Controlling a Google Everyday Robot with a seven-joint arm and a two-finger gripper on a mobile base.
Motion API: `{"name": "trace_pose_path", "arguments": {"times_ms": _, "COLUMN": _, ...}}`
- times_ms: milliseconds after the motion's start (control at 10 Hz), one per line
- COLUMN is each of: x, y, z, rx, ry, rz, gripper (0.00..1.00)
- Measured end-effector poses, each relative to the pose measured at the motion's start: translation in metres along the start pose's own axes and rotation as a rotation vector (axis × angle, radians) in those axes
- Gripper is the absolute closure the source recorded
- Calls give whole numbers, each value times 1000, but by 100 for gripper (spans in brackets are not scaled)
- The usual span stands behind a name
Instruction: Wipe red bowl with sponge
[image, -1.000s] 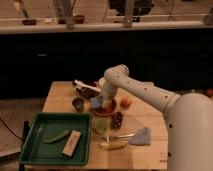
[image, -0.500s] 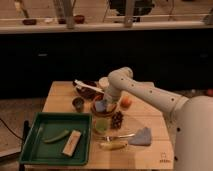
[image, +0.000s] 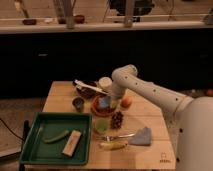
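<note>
The red bowl (image: 102, 108) stands in the middle of the wooden table (image: 60, 92). A blue sponge (image: 104, 103) sits inside it. My gripper (image: 106, 99) reaches down from the right on the white arm (image: 145, 90). It is shut on the sponge and presses it into the bowl. The gripper and sponge hide much of the bowl's inside.
A green tray (image: 35, 150) at front left holds a green vegetable (image: 57, 136) and a tan block (image: 71, 142). Around the bowl stand a dark bowl (image: 86, 90), white cup (image: 105, 82), grey cup (image: 78, 103), orange fruit (image: 126, 102), grapes (image: 116, 120), green cup (image: 101, 126), banana (image: 113, 145) and blue cloth (image: 141, 136).
The arm has shifted a little to the right over the red bowl, with the sponge moving along inside it. Nothing else on the table has moved.
</note>
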Motion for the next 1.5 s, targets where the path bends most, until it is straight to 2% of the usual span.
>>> {"name": "trace_pose_path", "arguments": {"times_ms": 300, "x": -5, "y": -16, "z": 15, "rx": -13, "ry": 13, "rz": -9, "gripper": 100}}
{"name": "trace_pose_path", "arguments": {"times_ms": 600, "x": -16, "y": -18, "z": 25, "rx": -32, "ry": 16, "rz": -36, "gripper": 100}}
{"name": "trace_pose_path", "arguments": {"times_ms": 1000, "x": -40, "y": -5, "z": 24, "rx": -50, "ry": -2, "rz": -118, "gripper": 100}}
{"name": "trace_pose_path", "arguments": {"times_ms": 1200, "x": -43, "y": 7, "z": 22, "rx": -70, "ry": 1, "rz": -146, "gripper": 100}}
{"name": "trace_pose_path", "arguments": {"times_ms": 1500, "x": -35, "y": 20, "z": 19, "rx": -86, "ry": 10, "rz": -149, "gripper": 100}}
